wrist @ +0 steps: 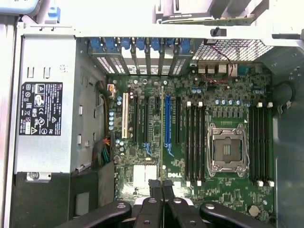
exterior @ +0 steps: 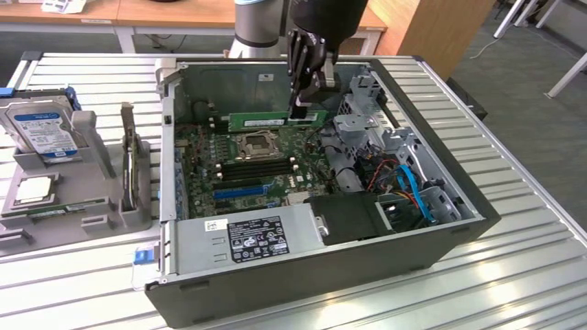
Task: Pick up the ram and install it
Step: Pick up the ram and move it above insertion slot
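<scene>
Nearly closed, the end effector (exterior: 302, 112) pinches the ram (exterior: 261, 122) by one end, held level above the motherboard (exterior: 203, 168).

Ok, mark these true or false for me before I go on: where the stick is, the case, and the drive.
1. The fingers are shut on the ram. True.
2. The ram is seated in a slot. False: it is held in the air above the motherboard.
3. The computer case lies open on the table. True.
4. The blue-labelled hard drive sits inside the case. False: it stands in a grey holder outside the case, on the exterior view's left.
</scene>
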You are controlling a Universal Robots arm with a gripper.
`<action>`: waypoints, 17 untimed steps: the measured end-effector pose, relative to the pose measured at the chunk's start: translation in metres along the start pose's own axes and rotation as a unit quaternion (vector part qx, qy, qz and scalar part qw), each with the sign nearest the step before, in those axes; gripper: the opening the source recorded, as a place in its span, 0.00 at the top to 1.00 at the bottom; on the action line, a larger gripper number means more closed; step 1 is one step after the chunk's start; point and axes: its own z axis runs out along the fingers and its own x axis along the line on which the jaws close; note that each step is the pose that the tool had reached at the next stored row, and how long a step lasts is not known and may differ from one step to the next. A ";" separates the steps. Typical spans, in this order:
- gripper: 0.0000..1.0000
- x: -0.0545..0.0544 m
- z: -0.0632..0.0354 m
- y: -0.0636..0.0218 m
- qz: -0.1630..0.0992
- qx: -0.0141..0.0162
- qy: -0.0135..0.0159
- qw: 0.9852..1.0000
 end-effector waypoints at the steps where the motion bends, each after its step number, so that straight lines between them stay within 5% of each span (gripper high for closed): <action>1: 0.88 0.000 0.0000 0.0000 0.000 0.000 0.000 1.000; 17: 0.88 -0.019 0.0038 -0.0001 0.000 0.000 0.000 1.000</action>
